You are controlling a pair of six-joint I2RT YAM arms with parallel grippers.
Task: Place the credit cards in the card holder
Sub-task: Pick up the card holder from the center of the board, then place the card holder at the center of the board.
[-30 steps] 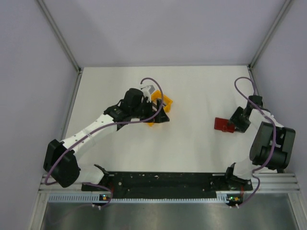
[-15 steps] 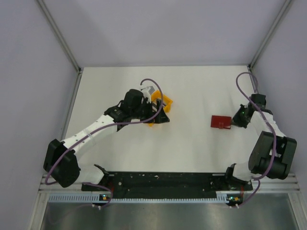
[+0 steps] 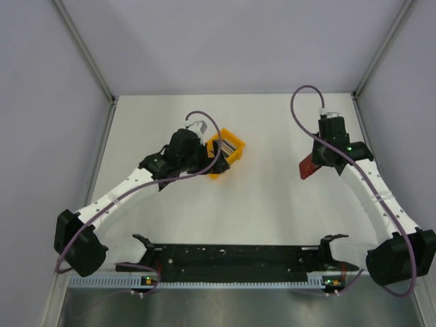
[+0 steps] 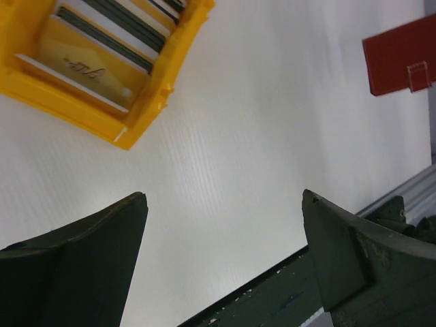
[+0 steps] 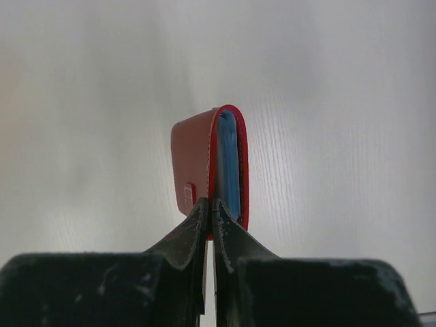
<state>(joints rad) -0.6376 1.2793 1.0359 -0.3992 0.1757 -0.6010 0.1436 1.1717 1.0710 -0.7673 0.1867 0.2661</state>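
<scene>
The dark red card holder (image 3: 308,168) hangs tilted at the right side of the table, pinched at one edge by my shut right gripper (image 3: 319,162). In the right wrist view the card holder (image 5: 194,158) stands on edge beyond the fingertips of the right gripper (image 5: 211,203), and a light blue layer (image 5: 228,158) shows between its red flaps. The credit cards (image 4: 119,24) stand upright in a yellow bin (image 4: 146,109), dark and silver edged. My left gripper (image 4: 225,201) is open and holds nothing, just short of that bin (image 3: 234,158).
A black rail (image 3: 238,255) runs along the table's near edge between the two arm bases. Grey walls and metal posts close in the table on three sides. The card holder (image 4: 402,54) shows far right in the left wrist view.
The right gripper has shut on the card holder, lifted it off the table and swung it up toward the far side. The left arm has drawn back slightly from the yellow bin.
</scene>
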